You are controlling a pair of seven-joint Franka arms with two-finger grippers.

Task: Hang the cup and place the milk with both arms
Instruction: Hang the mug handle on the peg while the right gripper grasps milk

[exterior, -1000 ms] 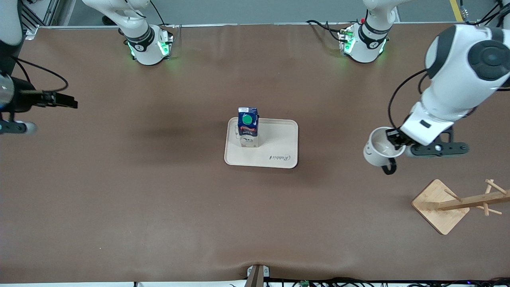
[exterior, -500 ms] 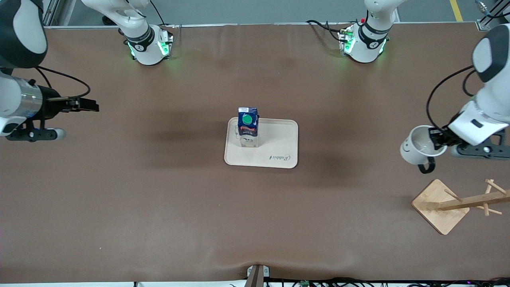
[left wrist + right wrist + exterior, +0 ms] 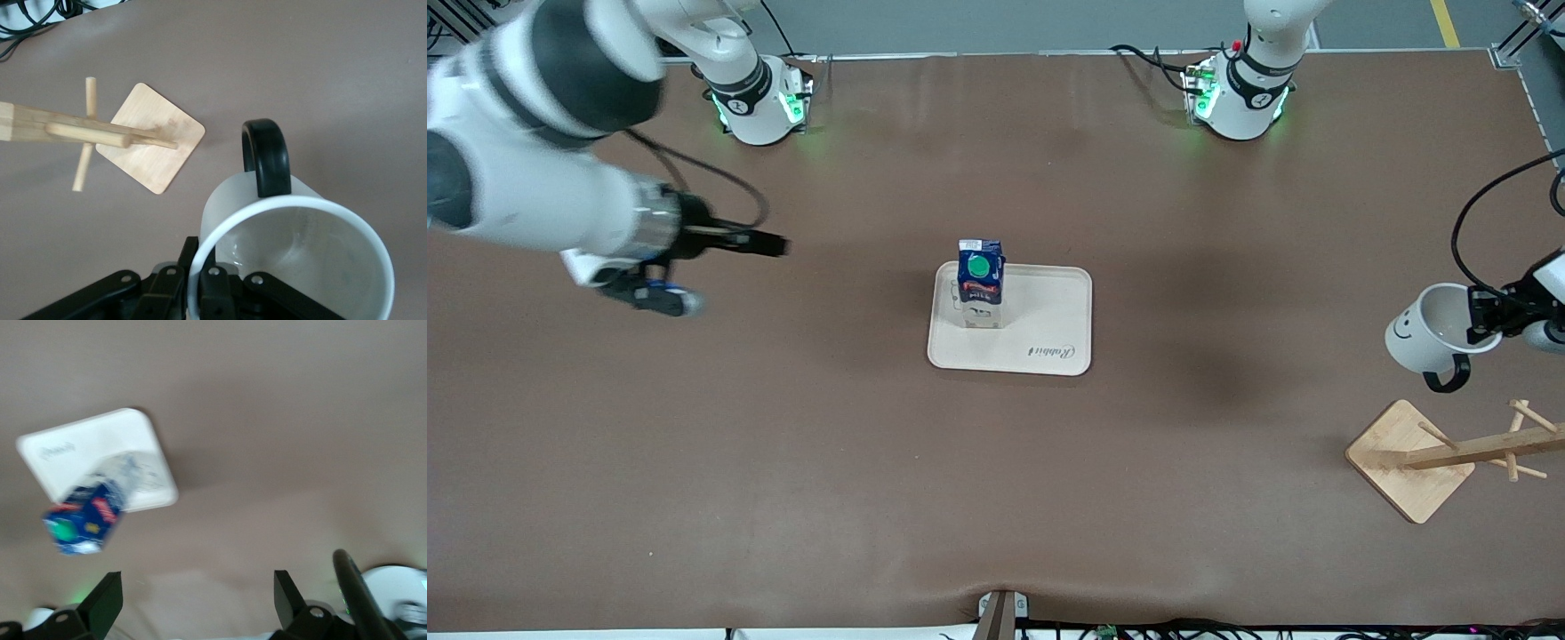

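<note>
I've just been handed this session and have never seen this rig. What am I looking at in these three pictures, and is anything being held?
Two white robot arms share a brown table. The wide picture comes from a high camera facing them; the other two come from cameras on each arm's wrist.

The left tool is shut on the rim of a white smiley cup, carried in the air near the wooden cup rack at the left arm's end of the table. The left wrist view shows cup and rack from above.

The right tool is open and empty over bare table. The milk carton stands upright on a cream tray mid-table, and shows blurred in the right wrist view.
</note>
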